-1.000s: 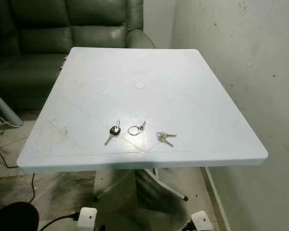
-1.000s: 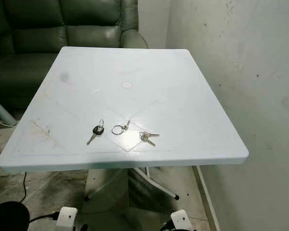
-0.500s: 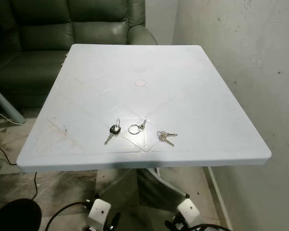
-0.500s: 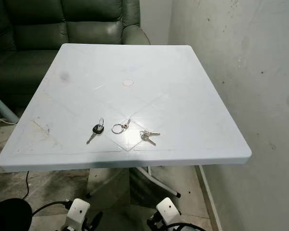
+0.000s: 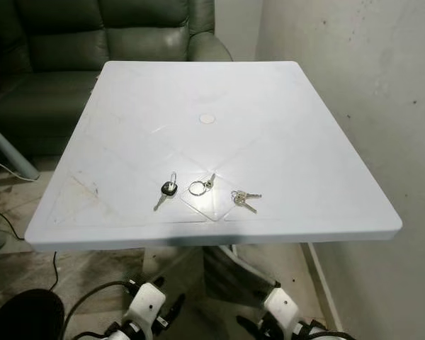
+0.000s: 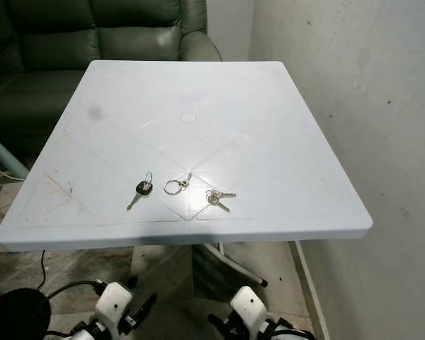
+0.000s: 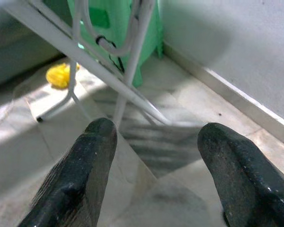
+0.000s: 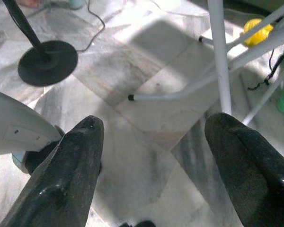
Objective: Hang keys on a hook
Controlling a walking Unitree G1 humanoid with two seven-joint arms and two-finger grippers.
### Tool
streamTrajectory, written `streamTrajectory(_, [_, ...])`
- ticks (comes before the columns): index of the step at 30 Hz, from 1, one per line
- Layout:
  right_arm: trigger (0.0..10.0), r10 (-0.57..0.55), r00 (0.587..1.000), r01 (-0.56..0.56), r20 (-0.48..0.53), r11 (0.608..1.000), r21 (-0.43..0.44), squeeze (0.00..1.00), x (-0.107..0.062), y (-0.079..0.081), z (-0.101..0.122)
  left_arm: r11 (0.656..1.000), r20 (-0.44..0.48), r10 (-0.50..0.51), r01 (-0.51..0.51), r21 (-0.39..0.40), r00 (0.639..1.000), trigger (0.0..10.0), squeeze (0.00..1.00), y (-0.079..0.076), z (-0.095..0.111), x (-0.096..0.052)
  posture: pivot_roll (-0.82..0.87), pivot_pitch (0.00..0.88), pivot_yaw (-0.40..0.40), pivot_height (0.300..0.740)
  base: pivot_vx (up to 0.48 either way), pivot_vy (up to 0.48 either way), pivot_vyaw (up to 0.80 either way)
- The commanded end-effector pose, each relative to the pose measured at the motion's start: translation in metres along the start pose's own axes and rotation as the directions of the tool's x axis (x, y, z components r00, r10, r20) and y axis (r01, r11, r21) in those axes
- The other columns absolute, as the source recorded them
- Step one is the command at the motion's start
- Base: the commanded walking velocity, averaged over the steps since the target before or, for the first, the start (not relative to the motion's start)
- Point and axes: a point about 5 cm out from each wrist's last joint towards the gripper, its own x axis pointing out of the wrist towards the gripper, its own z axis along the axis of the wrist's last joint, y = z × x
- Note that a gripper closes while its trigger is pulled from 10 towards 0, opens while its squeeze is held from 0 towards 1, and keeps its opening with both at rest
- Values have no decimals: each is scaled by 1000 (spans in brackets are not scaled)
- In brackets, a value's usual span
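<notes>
— Three sets of keys are being seen on the white bench [image 5: 283,127], near its front edge: a black-headed key [image 5: 168,190] on the left, a ring with one small key [image 5: 200,187] in the middle, and a pair of silver keys [image 5: 242,200] on the right. How are they being spaced?

— They are being kept apart from one another in a loose row, none touching. A small round mark [image 5: 207,119] is being shown farther back, at the bench's middle.

— And the tools?

— Both are being held low, under the front edge of the bench. The left tool [image 7: 154,156] is being seen with its fingers [image 7: 83,175] spread wide over the tiled floor [image 7: 146,156] and the bench's white legs [image 7: 128,61]. The right tool [image 8: 154,156] is likewise being held spread, with nothing between its fingers.

— What is being shown around them?

— A green sofa [image 5: 71,42] is being seen behind the bench, a scuffed wall [image 5: 368,78] on the right, and a black round base [image 8: 47,62] on the floor.
</notes>
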Motion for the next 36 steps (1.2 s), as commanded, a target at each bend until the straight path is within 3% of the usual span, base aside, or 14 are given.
streamTrajectory(1, [10000, 17, 999, -16, 46, 1000, -15, 0, 0, 1, 5, 999, 24, -30, 30, 26, 999, 10000, 0, -3, 3, -2, -101, 92, 15, 740, 0, 0, 0])
streamTrajectory(6, [10000, 22, 998, -21, 57, 1000, -18, 0, -1, 1, 7, 999, 31, -34, 33, 27, 999, 10000, 0, -3, 5, -3, -101, 92, 15, 740, 0, 0, 0])
streamTrajectory(12, [10000, 46, 976, -32, 215, 997, -65, 0, -4, 4, 33, 997, 151, -46, 35, 73, 988, 10000, 0, 0, 32, -12, -100, 120, 28, 740, 0, 0, 0])
streamTrajectory(20, [10000, 78, 959, -58, 272, 995, -81, 0, -13, 7, 48, 992, 193, -75, 54, 114, 978, 10000, 0, 5, 50, -23, -96, 144, 36, 740, 0, 0, 0])
streamTrajectory(36, [10000, 156, 934, -120, 321, 984, -129, 0, -29, 13, 76, 978, 238, -165, 127, 165, 957, 10000, 0, -3, 80, -34, -102, 179, 38, 740, 0, 0, 0])
